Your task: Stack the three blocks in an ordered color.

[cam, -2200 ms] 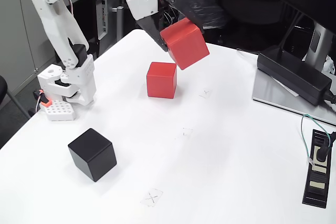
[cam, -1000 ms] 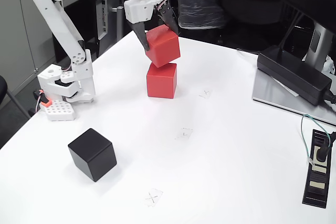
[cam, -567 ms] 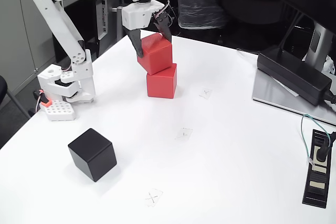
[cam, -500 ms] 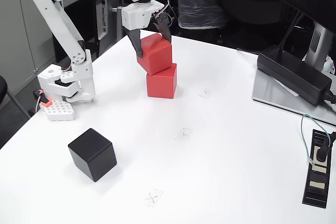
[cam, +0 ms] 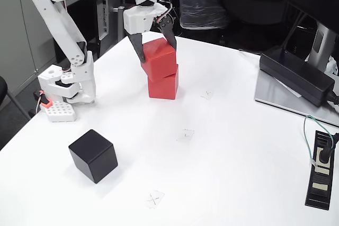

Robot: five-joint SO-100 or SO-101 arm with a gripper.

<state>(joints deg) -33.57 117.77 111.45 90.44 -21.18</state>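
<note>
The gripper [cam: 157, 52] hangs over the far part of the white bench [cam: 228, 173], its dark jaws closed on the upper red block [cam: 159, 58] — one finger on the block's left face, the other at its back right corner. That block sits slightly tilted and twisted on top of the lower red block [cam: 163, 83], touching it and overhanging a little to the left. Taking the lower red block as landmark: the black block [cam: 93, 155] stands alone on the bench well in front of it and to the left, the arm's white base [cam: 69, 84] is off to its left near the bench edge, and the long black power brick [cam: 296, 76] lies well to its right — on a grey slab.
</note>
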